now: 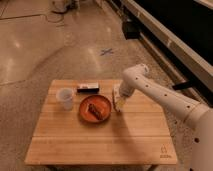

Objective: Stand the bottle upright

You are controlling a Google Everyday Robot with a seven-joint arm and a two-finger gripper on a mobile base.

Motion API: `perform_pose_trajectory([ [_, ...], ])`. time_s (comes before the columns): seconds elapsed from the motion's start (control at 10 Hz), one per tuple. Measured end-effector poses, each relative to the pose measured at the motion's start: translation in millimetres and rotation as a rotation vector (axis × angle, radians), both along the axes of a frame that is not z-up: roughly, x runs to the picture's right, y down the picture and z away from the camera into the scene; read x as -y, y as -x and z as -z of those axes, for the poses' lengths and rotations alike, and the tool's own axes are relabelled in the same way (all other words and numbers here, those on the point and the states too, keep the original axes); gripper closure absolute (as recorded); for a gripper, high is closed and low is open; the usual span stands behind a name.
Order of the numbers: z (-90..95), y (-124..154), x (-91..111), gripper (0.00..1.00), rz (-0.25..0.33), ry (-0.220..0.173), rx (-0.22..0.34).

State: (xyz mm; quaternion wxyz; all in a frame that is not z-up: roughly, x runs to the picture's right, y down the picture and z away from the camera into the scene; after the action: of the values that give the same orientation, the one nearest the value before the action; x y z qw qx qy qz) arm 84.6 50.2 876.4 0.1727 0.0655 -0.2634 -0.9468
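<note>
**Camera view.** The gripper (pixel 120 99) hangs low over the bottle (pixel 119 105), its jaws set wide. As far as you can see, it holds nothing. The step in hand is judged to be the approach to a grasp.

To do it well, straddle the bottle across its slim body, not along it. Take hold nearer the neck end than the base, so the base can act as the pivot when you tip it up. Close gently, since a light plastic bottle is likely to roll or skid on bare wood. Swing it away from the orange plate (pixel 81 109), which sits just beside it on the left.

The bottle is small, slim and whitish-cream. It lies on the table (pixel 100 140) right of centre, nearer the far edge than the near one, and partly hidden by the arm. Which end bears the cap cannot be told.
</note>
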Motion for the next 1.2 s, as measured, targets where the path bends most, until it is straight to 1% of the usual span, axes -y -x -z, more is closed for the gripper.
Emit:
perform_pose_trajectory([
  [0.3, 1.6, 16.5, 17.6, 0.2, -0.062, -0.005, 0.031],
  [0.4, 8.0, 18.3, 22.9, 0.2, -0.085, -0.002, 0.043],
  [0.6, 31.5, 10.3, 34.5, 0.2, -0.128, 0.007, 0.055],
  [1.2, 30.6, 12.2, 34.0, 0.2, -0.124, 0.008, 0.057],
])
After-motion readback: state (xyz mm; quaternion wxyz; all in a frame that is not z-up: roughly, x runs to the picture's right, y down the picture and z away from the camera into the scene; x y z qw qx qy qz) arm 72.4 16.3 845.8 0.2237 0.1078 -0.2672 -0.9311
